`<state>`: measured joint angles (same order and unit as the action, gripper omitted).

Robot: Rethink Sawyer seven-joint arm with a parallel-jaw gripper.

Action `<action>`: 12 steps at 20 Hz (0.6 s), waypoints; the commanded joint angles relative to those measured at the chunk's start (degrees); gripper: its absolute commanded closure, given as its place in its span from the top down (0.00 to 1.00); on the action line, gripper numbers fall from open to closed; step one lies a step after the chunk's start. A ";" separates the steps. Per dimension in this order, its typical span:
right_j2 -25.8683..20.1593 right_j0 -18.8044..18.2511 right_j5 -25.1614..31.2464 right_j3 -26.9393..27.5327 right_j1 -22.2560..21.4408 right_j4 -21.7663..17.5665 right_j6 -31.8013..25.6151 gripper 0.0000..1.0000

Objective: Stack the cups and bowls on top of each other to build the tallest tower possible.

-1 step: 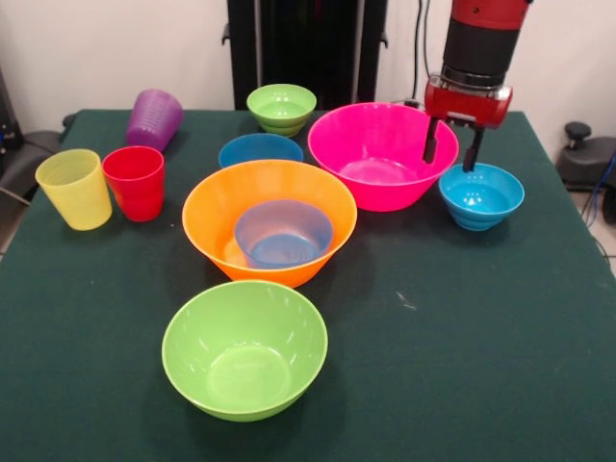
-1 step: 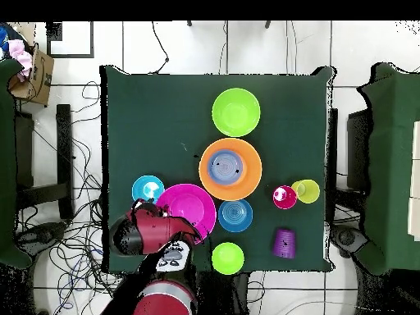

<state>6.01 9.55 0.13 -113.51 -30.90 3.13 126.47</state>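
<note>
The pincer (image 1: 451, 152) hangs open, holding nothing, above the pink bowl's (image 1: 371, 154) rim. Seven bowls, three cups (image 1: 135, 181).

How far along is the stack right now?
Barely started: only one blue bowl sits nested inside the orange bowl. The gripper hangs open and empty between the pink bowl and another blue bowl. Every other bowl and all three cups remain separate on the table.
</note>
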 commanded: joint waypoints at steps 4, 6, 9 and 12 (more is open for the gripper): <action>-6.68 -0.32 2.60 -2.25 -1.73 -2.68 4.24 1.00; -6.87 -0.74 3.53 -3.11 -3.30 -2.92 3.86 1.00; -7.08 -0.89 4.66 -3.80 -4.76 -2.81 3.81 1.00; -7.13 -0.56 5.03 -4.20 -5.59 -2.39 4.09 1.00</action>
<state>5.14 9.81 0.13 -115.29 -33.47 2.88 126.47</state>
